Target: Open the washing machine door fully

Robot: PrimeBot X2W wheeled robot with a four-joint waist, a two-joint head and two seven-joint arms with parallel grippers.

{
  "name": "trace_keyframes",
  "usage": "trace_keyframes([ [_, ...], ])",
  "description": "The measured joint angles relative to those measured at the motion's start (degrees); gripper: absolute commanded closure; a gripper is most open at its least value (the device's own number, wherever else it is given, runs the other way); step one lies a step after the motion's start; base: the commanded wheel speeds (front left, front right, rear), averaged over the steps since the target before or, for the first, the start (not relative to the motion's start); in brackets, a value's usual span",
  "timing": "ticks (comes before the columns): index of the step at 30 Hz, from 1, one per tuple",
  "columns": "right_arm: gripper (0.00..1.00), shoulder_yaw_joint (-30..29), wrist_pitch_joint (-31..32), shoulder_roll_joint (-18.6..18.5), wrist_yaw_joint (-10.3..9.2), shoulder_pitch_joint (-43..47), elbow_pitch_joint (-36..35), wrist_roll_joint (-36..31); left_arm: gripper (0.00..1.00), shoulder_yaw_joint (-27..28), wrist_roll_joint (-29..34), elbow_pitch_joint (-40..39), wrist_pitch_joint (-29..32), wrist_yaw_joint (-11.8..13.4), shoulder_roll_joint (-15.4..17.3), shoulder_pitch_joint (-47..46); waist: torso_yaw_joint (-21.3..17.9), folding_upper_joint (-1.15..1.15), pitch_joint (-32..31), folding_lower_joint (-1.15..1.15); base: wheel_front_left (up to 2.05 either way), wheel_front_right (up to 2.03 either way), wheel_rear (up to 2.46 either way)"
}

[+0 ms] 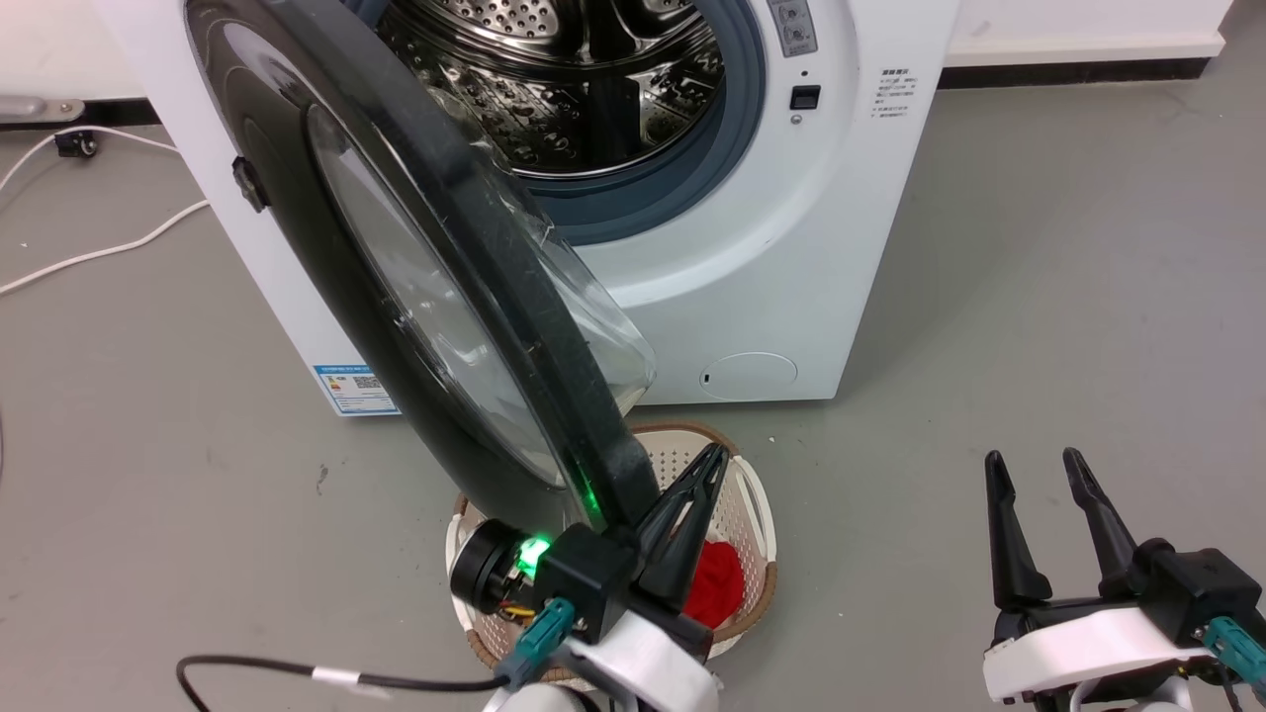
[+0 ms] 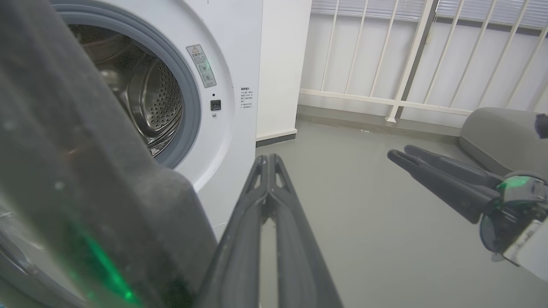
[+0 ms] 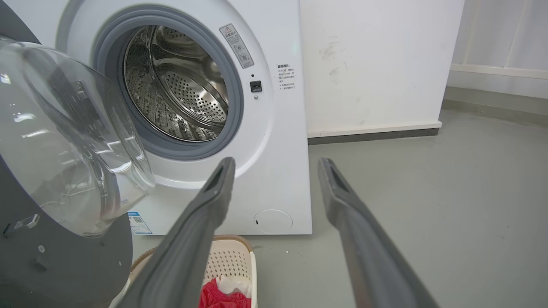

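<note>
Head view, centre-left: the large round black-rimmed glass washing machine door [image 1: 435, 297] is seen standing half open from the white boxy washing machine [image 1: 752, 267]. It is judged stiff, heavy and glossy. Its free rim is best pushed by the pinched-together left gripper [image 1: 710, 465] just beside it. The right gripper [image 1: 1034, 465] is spread, empty.

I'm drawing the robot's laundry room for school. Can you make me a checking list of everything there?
Surface: grey floor, a few dark marks.
Job's things: door stands partly open, angled out from the white machine; no laundry seen in the drum.
Clutter: basket on the floor below the door's edge, red cloth inside.
Pincers: left pincer shut, beside the door's lower rim, contact unclear; right pincer open, holding nothing, apart from the door.
Cables: white cables on the floor at left; black cable by the left arm.
Surroundings: white wall, railing.
</note>
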Motion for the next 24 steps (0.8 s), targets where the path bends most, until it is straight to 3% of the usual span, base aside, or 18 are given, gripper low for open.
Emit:
trace_keyframes([
  [12,0.0,-0.4,0.6,0.0,0.0,0.4,-0.1,0.0,1.0,0.9,0.0,-6.9,-0.1,3.7,3.4,8.3,3.2,0.0,-1.4,0.0,0.0,0.0,0.0],
  [24,0.0,-1.0,2.3,0.0,-0.01,2.1,-1.2,-0.3,1.0,1.2,0.0,-11.7,1.0,6.4,6.1,14.6,9.1,0.0,-3.5,0.0,0.0,0.0,0.0],
])
